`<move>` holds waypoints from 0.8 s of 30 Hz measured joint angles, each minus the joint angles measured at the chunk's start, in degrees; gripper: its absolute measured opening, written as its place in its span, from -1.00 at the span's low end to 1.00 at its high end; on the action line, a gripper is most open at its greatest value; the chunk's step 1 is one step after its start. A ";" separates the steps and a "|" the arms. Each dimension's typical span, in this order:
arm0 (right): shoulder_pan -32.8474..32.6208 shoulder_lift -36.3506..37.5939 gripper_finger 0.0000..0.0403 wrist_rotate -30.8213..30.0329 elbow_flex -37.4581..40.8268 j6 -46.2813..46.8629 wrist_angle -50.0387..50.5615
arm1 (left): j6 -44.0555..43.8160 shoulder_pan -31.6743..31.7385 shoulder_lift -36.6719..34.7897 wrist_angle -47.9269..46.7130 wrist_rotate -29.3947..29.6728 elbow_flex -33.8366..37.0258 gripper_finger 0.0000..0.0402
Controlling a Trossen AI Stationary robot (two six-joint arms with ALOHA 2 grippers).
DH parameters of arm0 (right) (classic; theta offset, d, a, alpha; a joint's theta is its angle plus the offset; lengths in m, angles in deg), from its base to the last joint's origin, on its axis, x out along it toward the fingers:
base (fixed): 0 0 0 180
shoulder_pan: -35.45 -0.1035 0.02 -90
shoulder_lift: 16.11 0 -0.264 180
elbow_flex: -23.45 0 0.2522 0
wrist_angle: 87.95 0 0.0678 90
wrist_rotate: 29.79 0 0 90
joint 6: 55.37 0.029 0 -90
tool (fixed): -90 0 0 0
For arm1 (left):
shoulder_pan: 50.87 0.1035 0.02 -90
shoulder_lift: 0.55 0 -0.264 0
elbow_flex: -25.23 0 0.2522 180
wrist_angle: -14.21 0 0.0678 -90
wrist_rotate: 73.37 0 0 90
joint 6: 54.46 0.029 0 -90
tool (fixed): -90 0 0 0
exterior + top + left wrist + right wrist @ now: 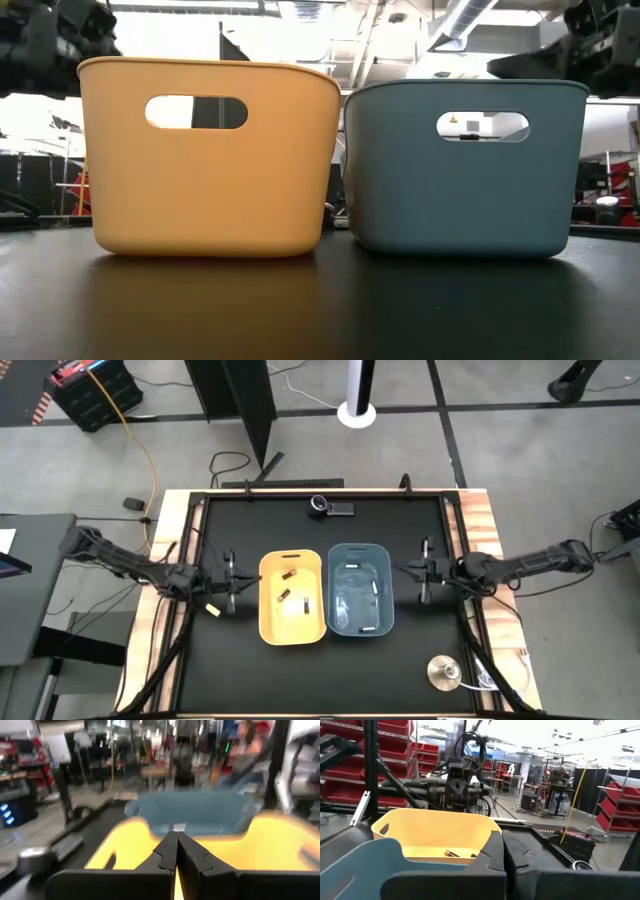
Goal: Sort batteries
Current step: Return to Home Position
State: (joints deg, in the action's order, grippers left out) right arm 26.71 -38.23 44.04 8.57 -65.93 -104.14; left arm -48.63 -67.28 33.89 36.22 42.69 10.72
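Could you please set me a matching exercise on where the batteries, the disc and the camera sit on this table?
Things:
1. dark batteries
2. white batteries
3. silver disc
4. small camera

Places:
A. on the table's right side, apart from both bins
B. in the yellow bin
C. at the middle of one table edge, apart from both bins
D. in the blue bin

Pairs: 1-B, 2-D, 3-A, 4-C
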 joint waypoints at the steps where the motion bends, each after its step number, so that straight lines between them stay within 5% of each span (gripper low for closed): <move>1: 0.23 1.37 -1.00 0.00 0.53 -0.01 1.00 | -0.01 0.43 -0.88 0.14 -0.70 -0.07 -1.00; 13: 1.92 21.51 -1.00 -0.85 0.60 1.97 23.20 | 3.33 2.28 -10.27 -8.94 -5.15 0.21 -1.00; 24: 2.55 22.09 -1.00 -2.45 0.52 2.59 26.54 | 4.17 2.31 -21.76 -18.24 -11.33 0.28 -1.00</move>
State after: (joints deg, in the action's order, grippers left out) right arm 29.26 -16.14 41.60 9.09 -63.34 -77.61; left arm -44.46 -64.98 12.13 17.98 31.37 11.00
